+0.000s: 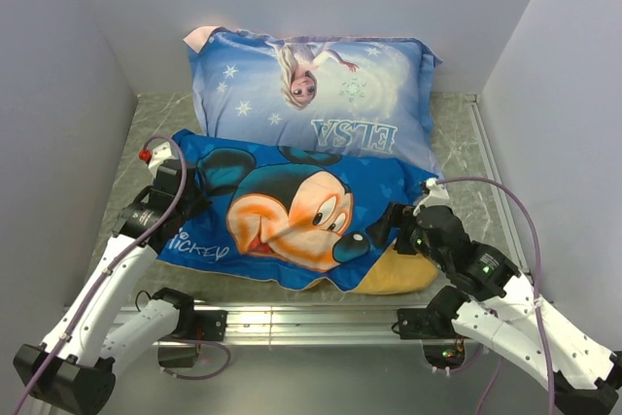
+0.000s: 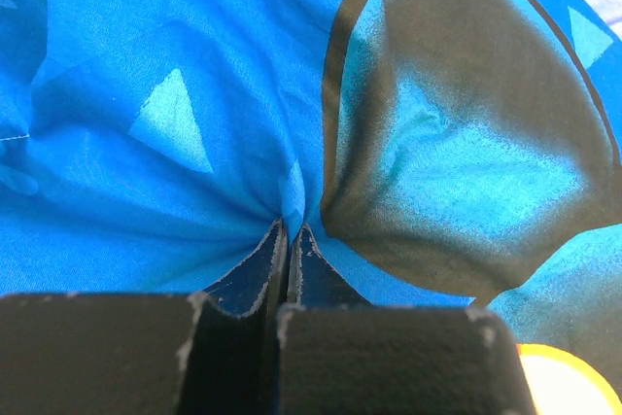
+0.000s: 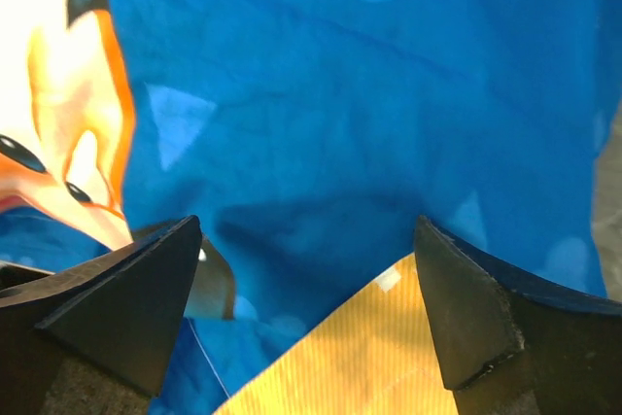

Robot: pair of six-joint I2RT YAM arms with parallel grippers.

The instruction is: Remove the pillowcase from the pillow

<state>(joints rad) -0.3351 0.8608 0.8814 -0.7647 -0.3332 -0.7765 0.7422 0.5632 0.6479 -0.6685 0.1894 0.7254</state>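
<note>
The pillowcase (image 1: pixel 292 216), blue side up with the big Mickey face, lies at the near middle, its yellow-orange underside (image 1: pixel 403 274) showing at the near right. The white pillow is hidden inside it. My left gripper (image 1: pixel 185 187) is at the case's left end, shut on a pinch of blue fabric (image 2: pixel 292 211) by Mickey's black ear (image 2: pixel 466 143). My right gripper (image 1: pixel 394 225) is open at the right end, its jaws wide apart over blue cloth (image 3: pixel 321 143) and the yellow-orange edge (image 3: pixel 360 357).
A light blue Elsa-print pillow (image 1: pixel 316 94) lies behind the Mickey case, touching its far edge. White walls close in on the left, back and right. A metal rail (image 1: pixel 311 323) runs along the near table edge.
</note>
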